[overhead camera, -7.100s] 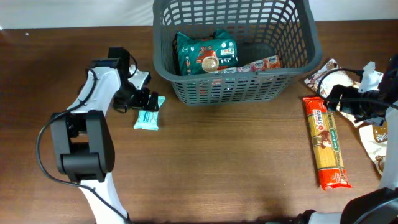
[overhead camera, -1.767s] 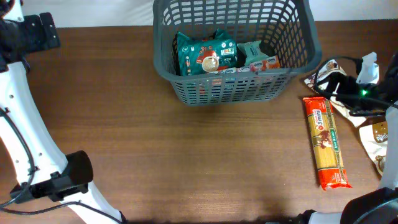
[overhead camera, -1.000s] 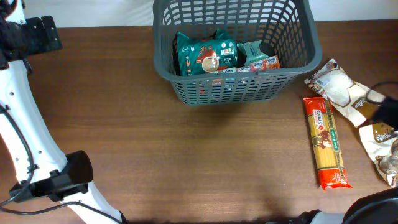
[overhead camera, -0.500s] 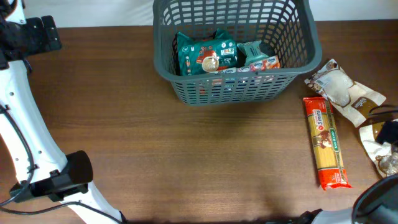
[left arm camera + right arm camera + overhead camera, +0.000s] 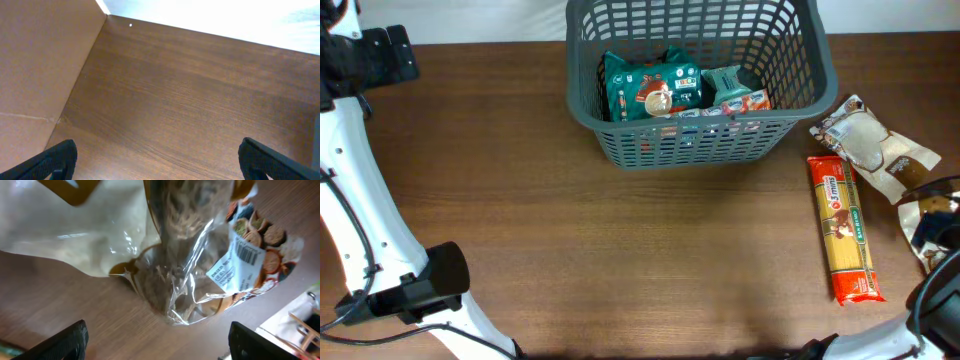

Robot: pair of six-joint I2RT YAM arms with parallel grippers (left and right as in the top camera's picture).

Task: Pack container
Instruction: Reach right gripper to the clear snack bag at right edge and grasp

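Observation:
The container point(image 5: 701, 128), a dark grey lattice basket, stands at the table's far middle. It holds a green packet point(image 5: 650, 88) and a smaller teal packet point(image 5: 728, 86). My right gripper point(image 5: 165, 347) is open, low over a clear bag of brown pieces point(image 5: 192, 275) at the table's right edge, with one end of the bag between its fingertips. In the overhead view that bag point(image 5: 923, 212) lies partly under my right arm point(image 5: 938, 235). My left gripper point(image 5: 162, 160) is open and empty over the far left corner.
A long orange pasta packet point(image 5: 843, 228) lies lengthwise right of the basket. A white and brown bag point(image 5: 868, 143) sits behind it. My left arm point(image 5: 360, 150) rises along the left edge. A brown wall point(image 5: 40, 65) borders the table's left side.
My right arm has moved toward the near edge, off the white and brown bag and over the clear bag. The left arm has moved up and away.

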